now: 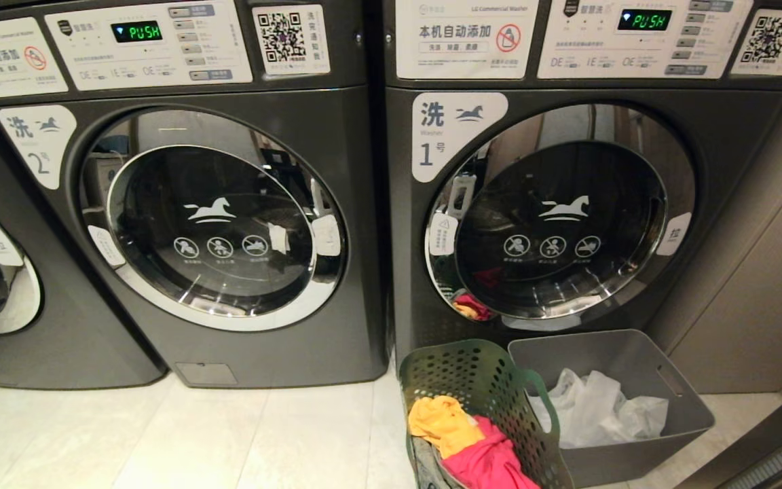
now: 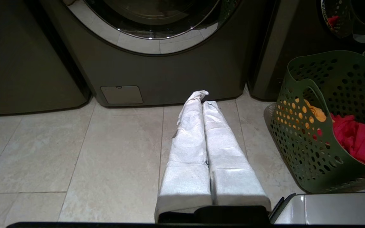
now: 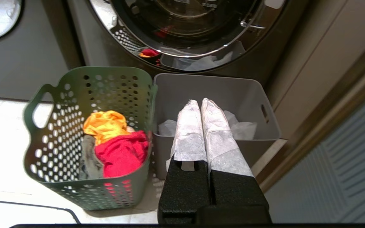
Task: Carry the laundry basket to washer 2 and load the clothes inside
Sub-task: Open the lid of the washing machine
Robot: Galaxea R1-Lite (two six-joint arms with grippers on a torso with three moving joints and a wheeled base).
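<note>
Dark green plastic, pierced all over with round holes, forms the laundry basket, which stands on the pale tiled floor directly in front of the washer labelled 1. It touches, or stands just beside, a grey solid-walled bin on its right.

Inside the basket lie the clothes: a bright yellow garment on top, a pinkish-red one next to it, and a grey-olive one partly buried underneath. The grey bin holds crumpled white plastic bags.

Washer 2, the goal, is the next machine to the left, dark grey with a chrome-rimmed round glass door that is closed. Its green display reads "PUSH".

The task appears to be at its very start; the basket is not yet lifted. The left hand, wrapped in white padding, is clenched and empty, hanging low over the floor before washer 2, with the basket off to its right. The right hand, padded likewise, is also clenched and empty, poised above the grey bin with the basket just to its left.

The next move likely calls for unclenching a hand, reaching for one of the basket's slot handles, then carrying it leftward. The washer door will also need opening.
</note>
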